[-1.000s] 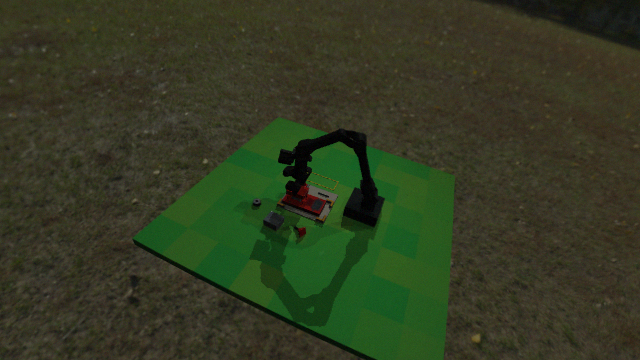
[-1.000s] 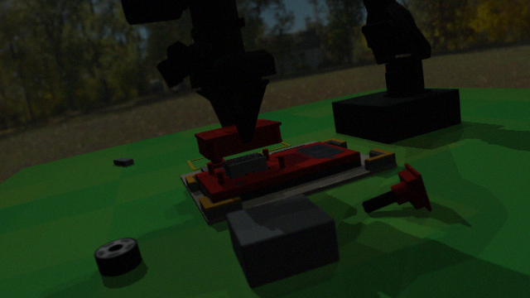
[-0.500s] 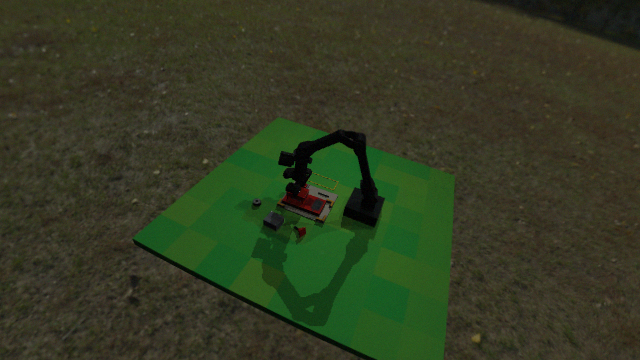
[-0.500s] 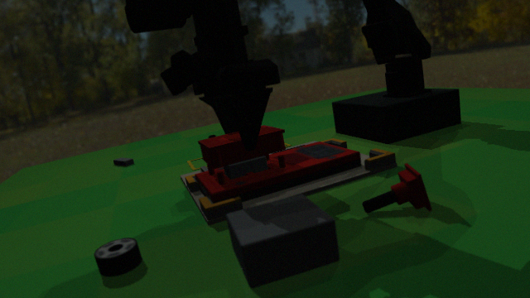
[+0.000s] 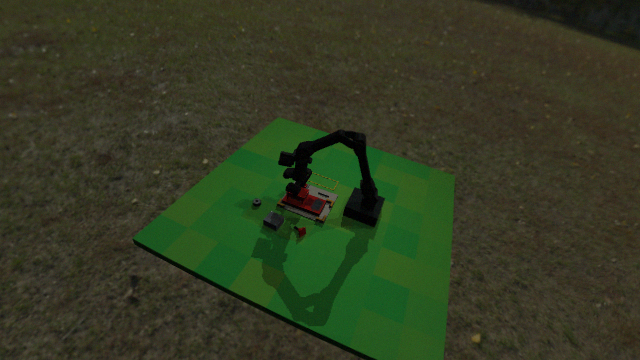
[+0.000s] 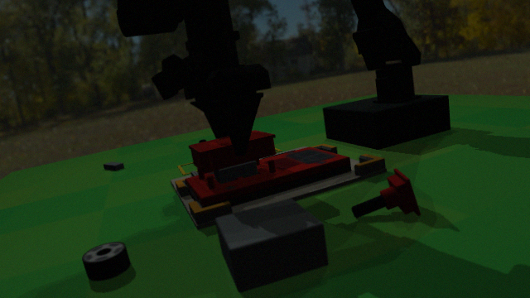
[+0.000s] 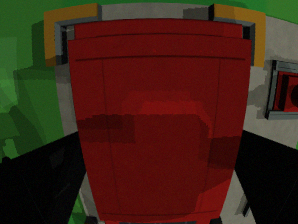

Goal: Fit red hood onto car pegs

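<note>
The red hood is held roof up by my gripper, which is shut on its two sides. It is over the red chassis in the jig, lined up lengthwise in the wrist view. In the exterior view the grey engine block and two near pegs show in front of and below the hood, so it is not flat on the deck. The far pegs and the corner holes are hidden.
A grey block is close before the jig. A red part with a black rod lies near its right end. A wheel is left. Another red part sits in a holder beside the hood.
</note>
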You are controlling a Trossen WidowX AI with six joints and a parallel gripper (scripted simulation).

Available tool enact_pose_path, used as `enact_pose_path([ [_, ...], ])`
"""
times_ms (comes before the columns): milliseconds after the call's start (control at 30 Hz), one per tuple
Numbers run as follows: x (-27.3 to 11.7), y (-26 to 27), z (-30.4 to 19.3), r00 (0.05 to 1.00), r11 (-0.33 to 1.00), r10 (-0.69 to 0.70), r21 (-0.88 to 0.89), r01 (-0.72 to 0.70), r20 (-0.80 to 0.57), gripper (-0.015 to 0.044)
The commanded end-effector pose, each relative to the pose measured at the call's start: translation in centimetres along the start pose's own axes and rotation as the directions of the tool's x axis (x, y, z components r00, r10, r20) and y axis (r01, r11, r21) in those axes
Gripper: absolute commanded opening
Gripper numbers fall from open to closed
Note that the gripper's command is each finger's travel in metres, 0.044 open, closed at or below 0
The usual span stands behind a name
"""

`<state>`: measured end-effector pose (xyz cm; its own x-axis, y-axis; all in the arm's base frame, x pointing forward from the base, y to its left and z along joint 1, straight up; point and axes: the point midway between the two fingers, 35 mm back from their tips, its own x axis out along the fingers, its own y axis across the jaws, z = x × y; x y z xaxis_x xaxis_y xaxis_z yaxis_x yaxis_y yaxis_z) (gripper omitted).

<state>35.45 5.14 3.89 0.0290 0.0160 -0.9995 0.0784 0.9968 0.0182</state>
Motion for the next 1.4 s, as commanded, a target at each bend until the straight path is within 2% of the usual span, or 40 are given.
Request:
enact_pose_path([
  [0,0.0,0.0,0.0,1.000,1.000,-0.002,0.003,0.002,0.002,0.0000],
  [1367,1.9,-0.1,0.0,1.000,1.000,-0.002,0.002,0.002,0.002,0.0000],
])
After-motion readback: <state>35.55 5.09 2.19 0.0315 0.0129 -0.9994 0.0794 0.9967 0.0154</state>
